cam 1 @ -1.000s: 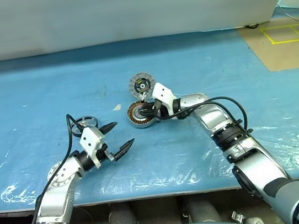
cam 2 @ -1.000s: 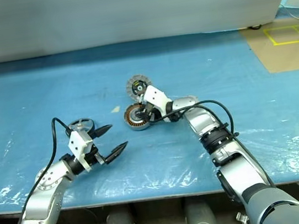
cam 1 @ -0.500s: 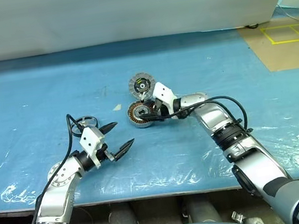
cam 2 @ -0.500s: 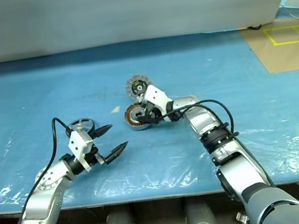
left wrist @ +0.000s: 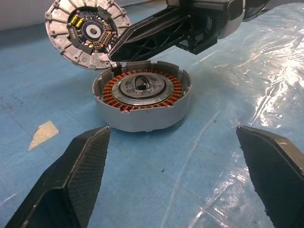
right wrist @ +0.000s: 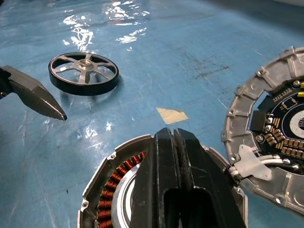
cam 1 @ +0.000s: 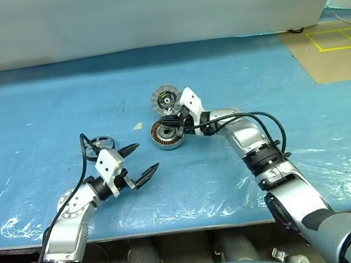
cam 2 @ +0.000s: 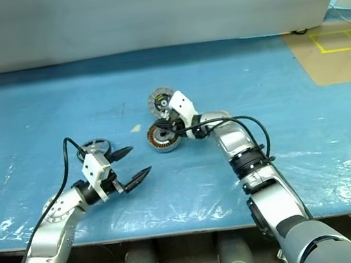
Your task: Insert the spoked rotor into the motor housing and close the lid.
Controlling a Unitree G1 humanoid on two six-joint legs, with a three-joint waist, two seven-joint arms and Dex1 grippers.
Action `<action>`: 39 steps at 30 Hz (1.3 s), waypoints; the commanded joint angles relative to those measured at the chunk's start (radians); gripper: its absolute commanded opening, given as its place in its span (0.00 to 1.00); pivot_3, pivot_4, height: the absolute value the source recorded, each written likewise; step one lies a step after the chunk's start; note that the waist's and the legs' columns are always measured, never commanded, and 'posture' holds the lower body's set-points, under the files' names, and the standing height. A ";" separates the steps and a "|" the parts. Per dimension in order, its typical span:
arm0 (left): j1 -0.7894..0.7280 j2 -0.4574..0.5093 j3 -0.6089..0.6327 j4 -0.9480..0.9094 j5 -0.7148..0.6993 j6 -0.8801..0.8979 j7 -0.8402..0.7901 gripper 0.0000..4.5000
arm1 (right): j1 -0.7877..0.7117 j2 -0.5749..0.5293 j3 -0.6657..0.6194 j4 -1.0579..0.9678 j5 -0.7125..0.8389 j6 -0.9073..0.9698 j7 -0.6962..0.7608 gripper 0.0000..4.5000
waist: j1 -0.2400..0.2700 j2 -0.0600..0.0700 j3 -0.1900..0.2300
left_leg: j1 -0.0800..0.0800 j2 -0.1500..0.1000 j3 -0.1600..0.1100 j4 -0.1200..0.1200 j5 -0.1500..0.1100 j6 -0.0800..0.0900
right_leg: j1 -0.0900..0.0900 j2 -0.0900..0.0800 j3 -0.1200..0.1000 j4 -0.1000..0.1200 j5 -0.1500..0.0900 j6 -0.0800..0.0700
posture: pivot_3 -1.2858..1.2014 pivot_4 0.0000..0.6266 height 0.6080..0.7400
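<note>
The motor housing (cam 1: 166, 135) is a short silver puck with copper windings, lying open on the blue table. Its lid (cam 1: 165, 98) stands tilted up at the far edge, ribbed inner face and black centre showing (left wrist: 88, 31). The spoked rotor (cam 1: 100, 142), a thin dark ring, lies flat to the left (right wrist: 84, 72). My right gripper (cam 1: 174, 121) is shut on nothing and hovers over the housing's far rim (right wrist: 109, 190), its tip close to where the lid (right wrist: 280, 137) joins. My left gripper (cam 1: 145, 157) is open and empty, level, between rotor and housing (left wrist: 142, 102), apart from both.
A small tan tape scrap (cam 1: 137, 126) lies on the blue plastic sheet (cam 1: 59, 95) left of the housing. A brown floor patch with yellow tape (cam 1: 333, 44) lies at the far right. The table's front edge (cam 1: 195, 223) runs beneath my arms.
My right gripper's fingers, slightly open over the housing earlier, have closed with nothing between them. The left arm, rotor, housing and lid have not moved.
</note>
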 commanded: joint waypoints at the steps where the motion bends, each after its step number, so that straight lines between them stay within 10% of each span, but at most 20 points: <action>1: -0.006 0.007 0.005 -0.018 0.001 -0.007 -0.002 1.00 | 0.000 -0.002 0.014 -0.019 -0.012 -0.029 0.000 0.01 | 0.000 0.000 0.000 | 0.000 0.000 0.000 0.000 0.000 0.000 | 0.000 0.000 0.000 0.000 0.000 0.000 | 0.52 0.24 1.00; 39: -0.016 0.005 0.005 -0.014 0.002 -0.010 0.002 1.00 | 0.026 -0.033 0.081 0.091 -0.109 0.051 -0.030 0.01 | 0.000 0.000 -0.005 | 0.008 0.000 0.000 0.000 0.000 0.000 | 0.007 0.000 0.000 0.000 0.000 0.000 | 0.52 0.24 1.00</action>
